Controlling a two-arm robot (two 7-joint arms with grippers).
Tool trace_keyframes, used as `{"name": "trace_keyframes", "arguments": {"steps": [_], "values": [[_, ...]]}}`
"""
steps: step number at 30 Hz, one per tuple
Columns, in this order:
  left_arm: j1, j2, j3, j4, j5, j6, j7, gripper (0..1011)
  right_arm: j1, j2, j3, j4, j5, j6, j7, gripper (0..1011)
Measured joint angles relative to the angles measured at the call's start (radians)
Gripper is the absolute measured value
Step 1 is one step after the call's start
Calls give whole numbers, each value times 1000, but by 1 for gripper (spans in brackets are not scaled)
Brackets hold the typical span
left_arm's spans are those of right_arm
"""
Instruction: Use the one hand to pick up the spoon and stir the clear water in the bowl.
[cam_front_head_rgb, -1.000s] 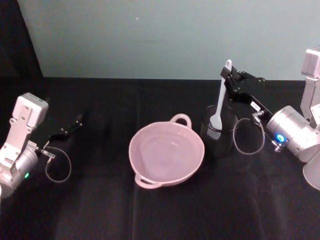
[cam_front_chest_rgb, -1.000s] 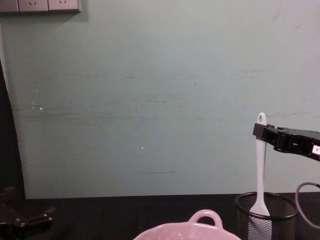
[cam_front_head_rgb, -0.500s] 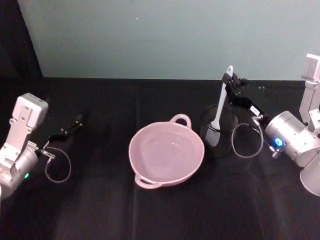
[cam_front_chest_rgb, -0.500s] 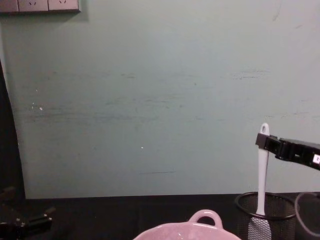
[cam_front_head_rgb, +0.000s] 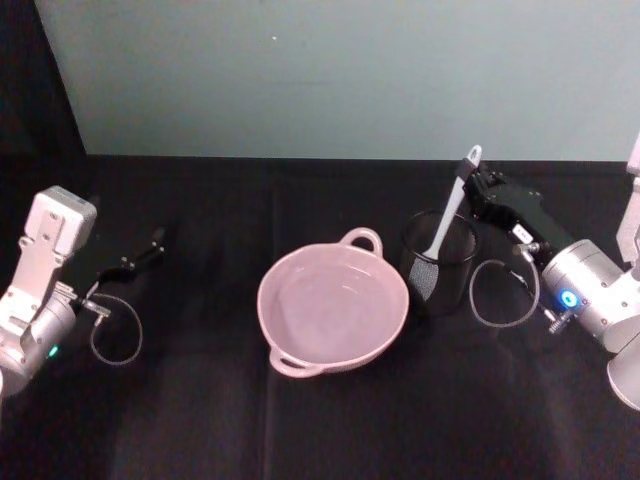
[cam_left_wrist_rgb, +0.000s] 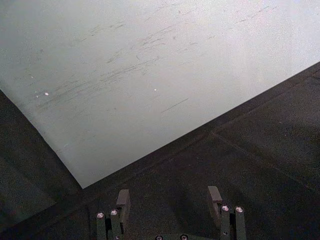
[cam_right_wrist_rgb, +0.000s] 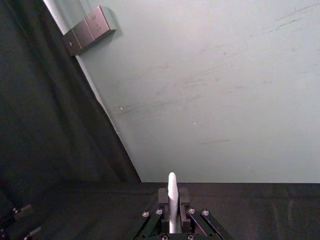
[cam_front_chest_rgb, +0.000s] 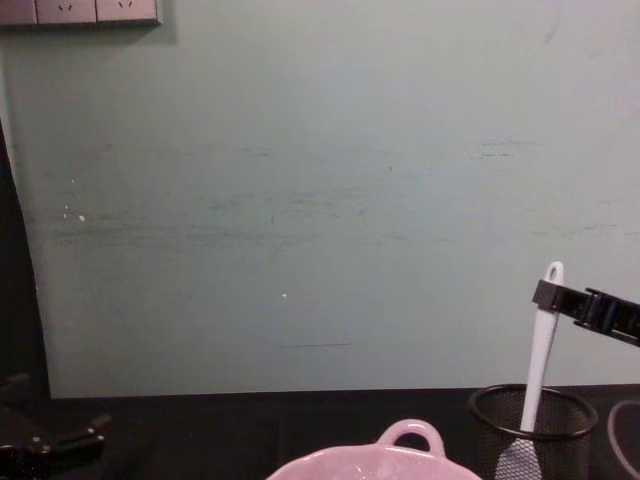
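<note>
1. Now we see the right gripper (cam_front_head_rgb: 477, 183) reaching in from the right side above the black wire-mesh cup (cam_front_head_rgb: 437, 262), its silver cylindrical wrist (cam_front_head_rgb: 583, 297) trailing a grey cable loop (cam_front_head_rgb: 503, 292).
2. Its fingers pinch the upper handle of the spoon (cam_front_head_rgb: 448, 218), just below the small oval hole at the handle's end; in the right wrist view the white handle (cam_right_wrist_rgb: 172, 202) stands clamped between the two black pads.
3. We see the left gripper (cam_front_head_rgb: 140, 257) lying low over the black cloth on the far left, well apart from the bowl, its fingers (cam_left_wrist_rgb: 123, 201) spread with nothing between them.
4. Leaning a little, the spoon has its scoop end down inside the mesh cup (cam_front_chest_rgb: 533, 430) while its handle rises above the rim.
5. Beside the cup, to its left, the pale pink bowl (cam_front_head_rgb: 333, 306) sits on the black tablecloth (cam_front_head_rgb: 200, 400); it is round and smooth, with small loop handles on its rim.
6. We cannot tell whether the bowl contains water.
</note>
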Motion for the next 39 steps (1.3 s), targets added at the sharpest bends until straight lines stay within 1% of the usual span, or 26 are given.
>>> {"name": "trace_keyframes", "arguments": {"steps": [5,11,16,21,27,28,33,34,36,37,39], "values": [[0,0,0,0,0,0,0,1011,-11,10,9,-19,27,-2,-2,121],[0,0,0,0,0,0,0,1011,-15,19,7,-23,49,-3,-4,121],[0,0,0,0,0,0,0,1011,-3,17,3,13,74,-2,1,121],[0,0,0,0,0,0,0,1011,17,7,6,70,128,6,20,121],[0,0,0,0,0,0,0,1011,25,6,6,101,163,9,31,125],[0,0,0,0,0,0,0,1011,25,8,3,103,166,12,29,137],[0,0,0,0,0,0,0,1011,16,22,1,90,170,14,-2,314],[0,0,0,0,0,0,0,1011,16,22,1,90,170,14,-2,314],[0,0,0,0,0,0,0,1011,7,31,1,75,169,14,-14,394],[0,0,0,0,0,0,0,1011,5,34,1,71,168,14,-16,411],[0,0,0,0,0,0,0,1011,-5,45,1,53,162,13,-25,488]]}}
